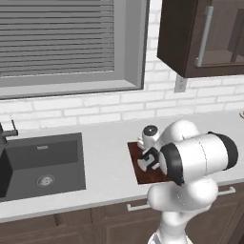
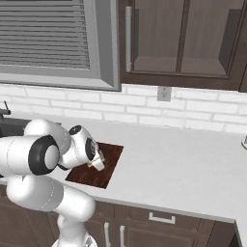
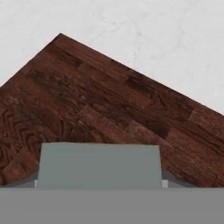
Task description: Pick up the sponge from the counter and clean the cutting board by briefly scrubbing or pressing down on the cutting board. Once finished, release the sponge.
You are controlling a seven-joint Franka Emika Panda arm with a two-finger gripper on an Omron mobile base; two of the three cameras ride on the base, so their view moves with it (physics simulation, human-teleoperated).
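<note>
The dark reddish-brown cutting board [image 3: 109, 100] lies on the light counter [image 2: 183, 154], one corner pointing away in the hand view. The grey-green sponge [image 3: 98, 164] sits at the bottom of the hand view, right over the board and between my fingers, which it hides. In the left base view my gripper [image 1: 147, 161] hangs low over the near left part of the board [image 1: 143, 177]. From the right base view the gripper [image 2: 96, 162] sits over the board [image 2: 109, 155] with the sponge in it. I cannot tell whether the sponge touches the wood.
A dark grey sink basin [image 1: 43, 162] with a faucet [image 1: 5, 133] lies left of the board. Wall cabinets [image 2: 178, 38] hang above the counter, and a brick wall with a window [image 1: 57, 43] stands behind. Bare counter stretches to the right of the board.
</note>
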